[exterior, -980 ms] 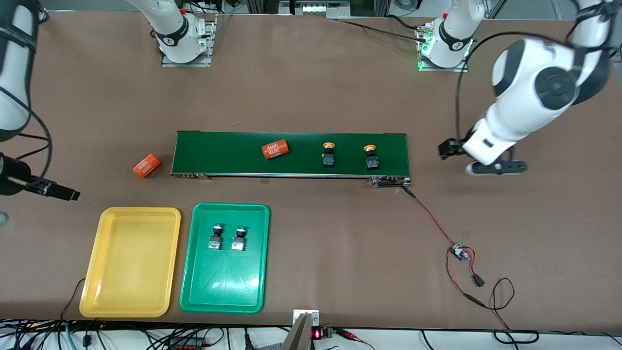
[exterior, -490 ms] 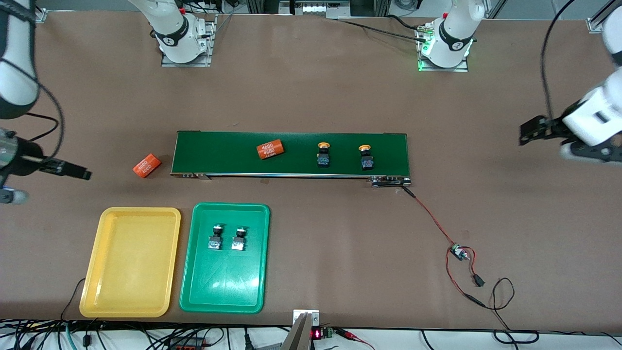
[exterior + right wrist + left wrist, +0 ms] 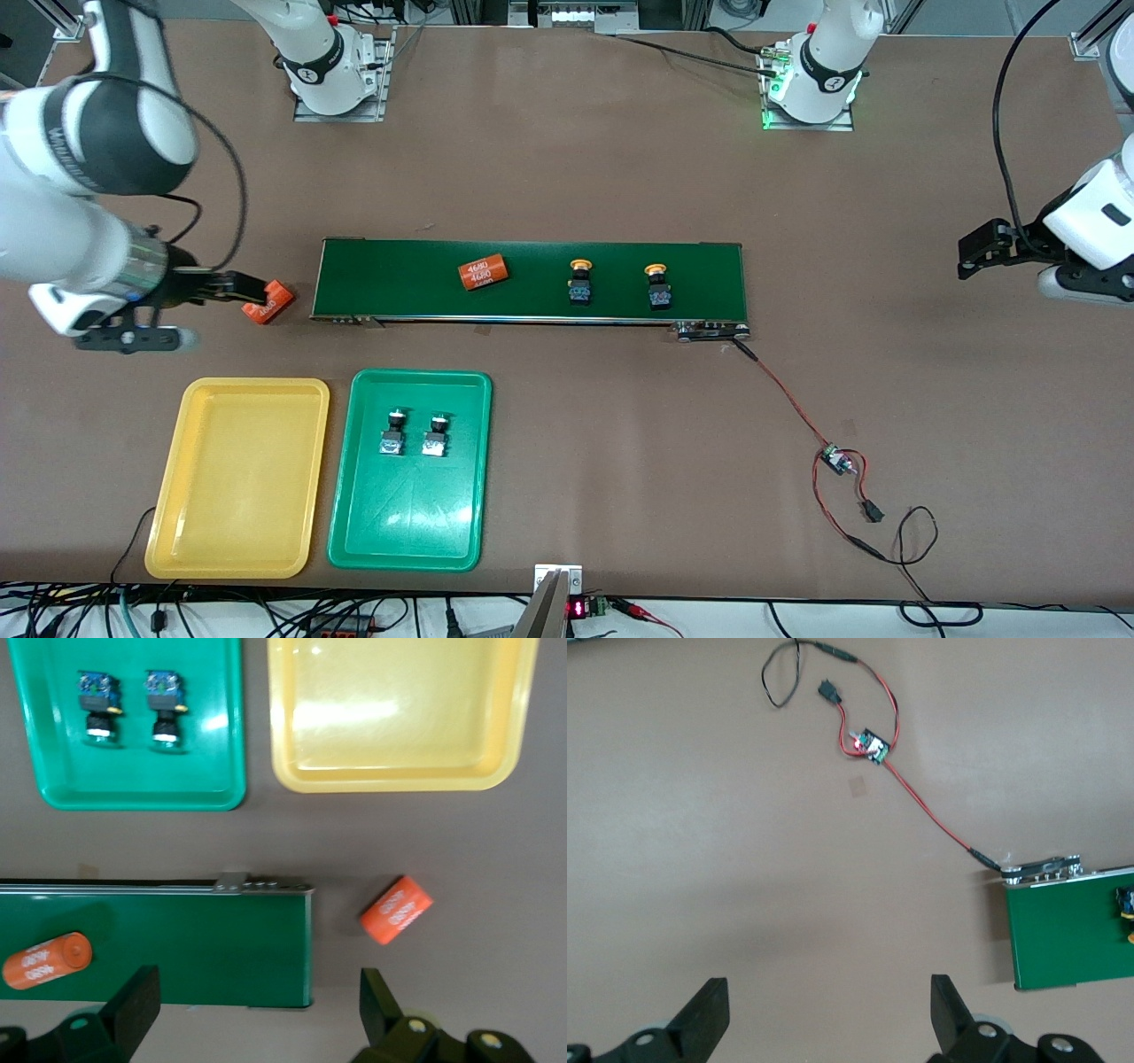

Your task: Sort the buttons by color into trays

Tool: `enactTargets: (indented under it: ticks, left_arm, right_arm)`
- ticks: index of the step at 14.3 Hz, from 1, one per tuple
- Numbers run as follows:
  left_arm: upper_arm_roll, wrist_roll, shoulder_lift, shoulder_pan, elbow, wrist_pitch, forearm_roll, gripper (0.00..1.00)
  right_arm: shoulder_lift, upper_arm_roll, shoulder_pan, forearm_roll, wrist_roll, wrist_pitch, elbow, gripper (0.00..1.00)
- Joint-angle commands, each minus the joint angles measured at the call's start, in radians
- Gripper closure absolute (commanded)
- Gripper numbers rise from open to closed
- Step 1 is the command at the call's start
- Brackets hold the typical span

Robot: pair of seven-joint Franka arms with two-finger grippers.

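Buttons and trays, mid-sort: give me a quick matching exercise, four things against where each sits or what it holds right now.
Things:
1. green-capped buttons
2. yellow-capped buttons
3. yellow tray
4. orange 4680 cylinder by the right gripper

Places or states:
A. on the conveyor belt
B. on the bare table off the belt's end
C. in the green tray
D. holds nothing

Pairs: 1-C, 2-A, 3-D, 4-B

"4680" is printed twice on the orange cylinder (image 3: 482,272) on the belt (image 3: 399,279); the other cylinder's (image 3: 396,910) print is unclear.
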Motion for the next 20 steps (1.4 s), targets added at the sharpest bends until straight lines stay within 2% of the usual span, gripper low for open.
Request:
enactTargets:
  ticks: [1,4,6,12,16,18,20]
  left_arm:
    - [0.016,-0.002,-0.003,-0.011,0.050,-0.092,0.004,0.00]
    - [0.011,-0.008,-0.002,-0.026,0.051,-0.119,0.004,0.00]
    - [0.007,-0.003,0.001,-0.026,0.053,-0.120,0.005,0.00]
    - [0.008,-0.009,-0.002,-0.018,0.062,-0.125,0.011,0.00]
    - [0.005,-0.011,-0.002,-0.014,0.064,-0.151,0.017,0.00]
    - [0.013,-0.011,-0.005,-0.012,0.068,-0.160,0.018,0.00]
    - [0.016,-0.011,-0.002,-0.011,0.067,-0.169,0.011,0.00]
  right_arm:
    - [-0.003,0.006,0.052,-0.019,0.040,0.006,-0.022,0.00]
    - [0.006,0.009,0.107,-0.011,0.127,0.000,-0.022,0.00]
    - [0.036,0.009,0.185,-0.013,0.208,0.022,-0.016,0.00]
    - [0.132,0.009,0.363,-0.008,0.417,0.140,-0.013,0.00]
    - [0.172,0.011,0.429,-0.004,0.584,0.200,-0.010,0.00]
    - [0.193,0.011,0.465,-0.004,0.603,0.204,0.002,0.00]
    - [0.251,0.020,0.491,-0.004,0.588,0.204,0.063,0.00]
